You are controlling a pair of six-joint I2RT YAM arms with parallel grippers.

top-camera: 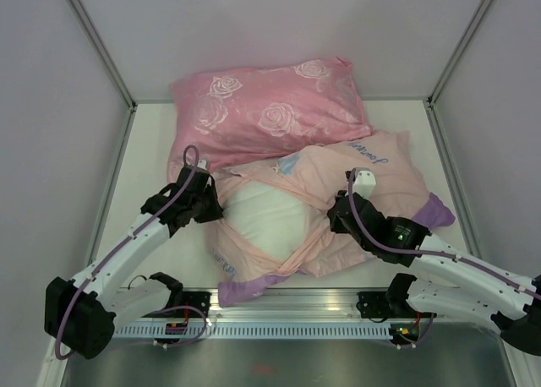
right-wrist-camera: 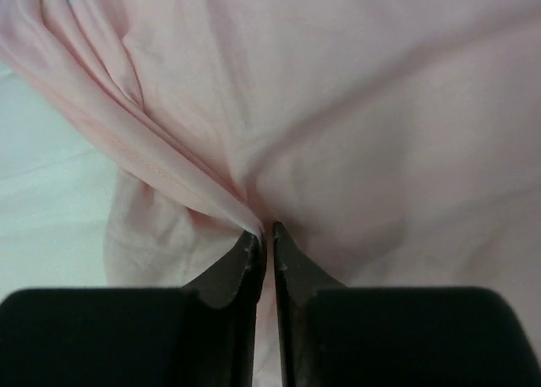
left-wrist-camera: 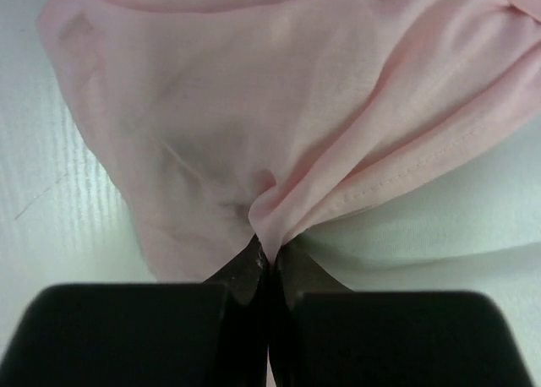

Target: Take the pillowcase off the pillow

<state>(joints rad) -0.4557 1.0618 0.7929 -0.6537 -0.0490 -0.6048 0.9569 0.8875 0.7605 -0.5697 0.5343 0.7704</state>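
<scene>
Lying before the rose-patterned cushion in the top view, the pillowcase is baring the pillow. Left wrist: the left gripper is pinching a pink pillowcase fold. Right wrist: the right gripper is clamping pillowcase fabric.

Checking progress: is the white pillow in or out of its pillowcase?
Partly out. The pillow shows bare white through the opened pillowcase, whose pink fabric wraps its edges.

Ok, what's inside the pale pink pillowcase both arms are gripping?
A plain white pillow shows through the opening of the pillowcase. How far it reaches under the fabric is hidden.
</scene>
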